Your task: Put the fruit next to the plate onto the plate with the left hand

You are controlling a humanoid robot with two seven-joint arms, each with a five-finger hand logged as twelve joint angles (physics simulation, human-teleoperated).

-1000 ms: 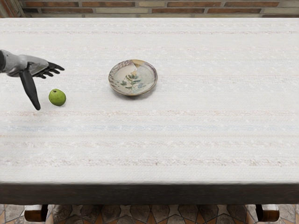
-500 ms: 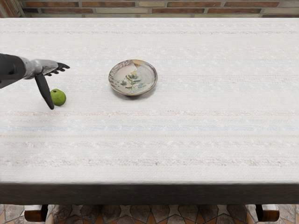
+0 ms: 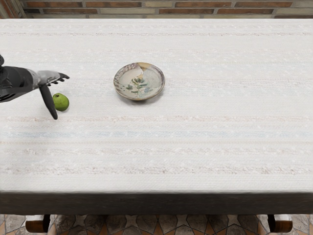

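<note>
Small round green fruit (image 3: 60,102): on white cloth surface (image 3: 195,137), left of patterned round plate (image 3: 139,81).
Left hand (image 3: 46,78): fingers (image 3: 61,77) spread, empty, beside fruit.

A home-like dining spot: clothed table (image 3: 195,147), brick wall (image 3: 146,7).

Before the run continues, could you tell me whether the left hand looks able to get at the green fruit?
Probably yes. The left hand is open beside the green fruit, its thumb hanging down at the fruit's left, and nothing lies between them. The plate sits off to the right.
</note>
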